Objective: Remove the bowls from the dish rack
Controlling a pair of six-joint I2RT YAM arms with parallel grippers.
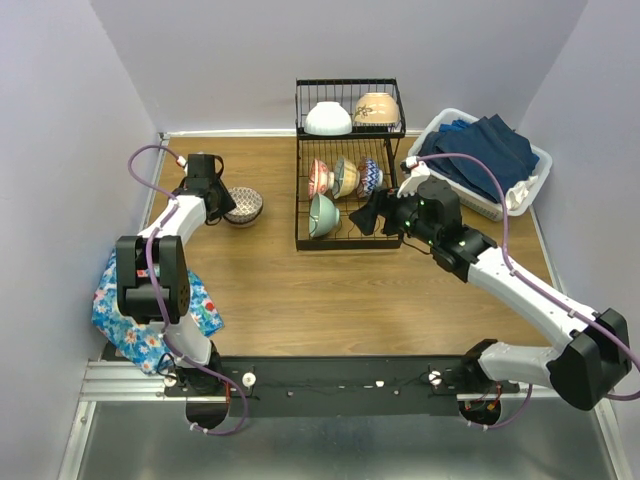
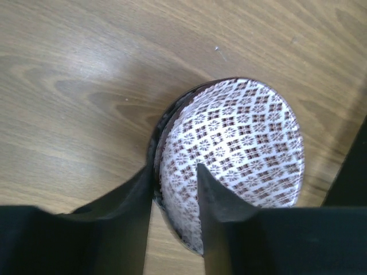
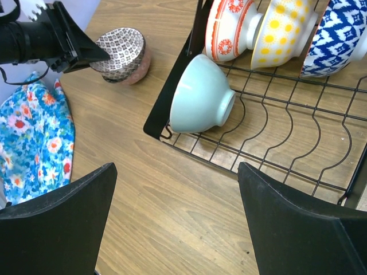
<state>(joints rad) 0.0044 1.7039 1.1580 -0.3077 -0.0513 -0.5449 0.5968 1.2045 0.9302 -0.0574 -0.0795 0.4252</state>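
While I stand watching, a flowered cloth (image 1: 150, 310) hangs off the table edge well left of the dish rack (image 1: 300, 190). Nearer the rack, on its left, a brown-patterned bowl (image 1: 243, 205) sits upright on the wood. The left gripper (image 2: 175, 167) straddles its rim, one finger outside and one inside, with the jaws loosened and a gap showing at the inner finger. On the rack's lower tray a mint bowl (image 1: 322, 214) lies on its side at the front. Behind it stand an orange-patterned bowl (image 1: 320, 177), a yellow-dotted bowl (image 1: 345, 176) and a blue-zigzag bowl (image 1: 369, 177). On the upper shelf sit a white bowl (image 1: 328, 119) and a beige bowl (image 1: 376, 108). The right gripper (image 3: 176, 166) hovers at the rack's front right, spread wide and holding nothing.
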